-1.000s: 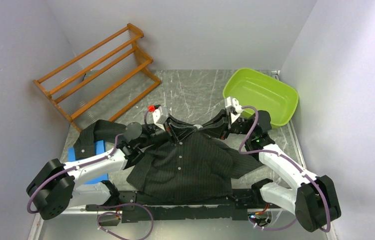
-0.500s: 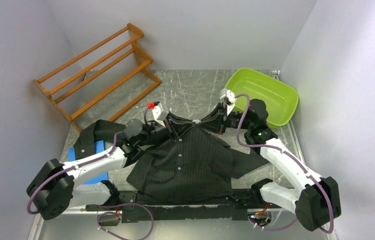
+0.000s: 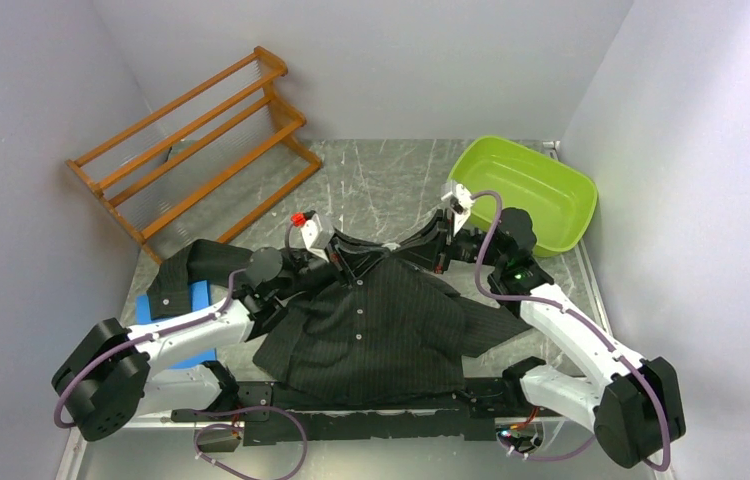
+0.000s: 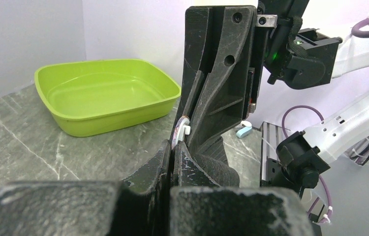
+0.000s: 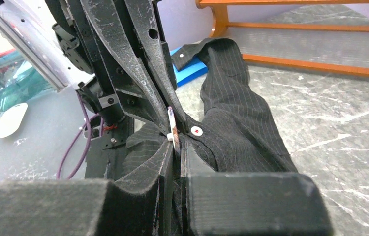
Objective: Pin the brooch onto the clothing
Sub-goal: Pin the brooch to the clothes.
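Black pinstriped shirt [image 3: 381,325] is held up at its top by the grippers, front side up, over the near middle of the grey marbled table [image 3: 391,175]. Its collar is pointing to the far side and its hem is reaching the near edge by the arm bases. One sleeve is stretching out to the left and its cuff is resting partly over a blue block [image 3: 183,322]. Both arms are reaching in to the collar, and their fingertips are meeting there, tip against tip. The left gripper [image 4: 172,153] is showing its jaws together, with only a thin slit between them, and the right gripper [image 5: 176,147] is looking the same. A small thin pale brooch [image 5: 172,129] is standing on its edge just where the two pairs of tips are meeting, and it is not possible to tell which pair is really pinching it. A white button [image 5: 196,130] of the shirt is sitting just beside the brooch. A lime green tub [image 3: 523,190] is standing at the far right of the table, and a wooden rack [image 3: 191,140] is sitting at the far left, close to the wall.
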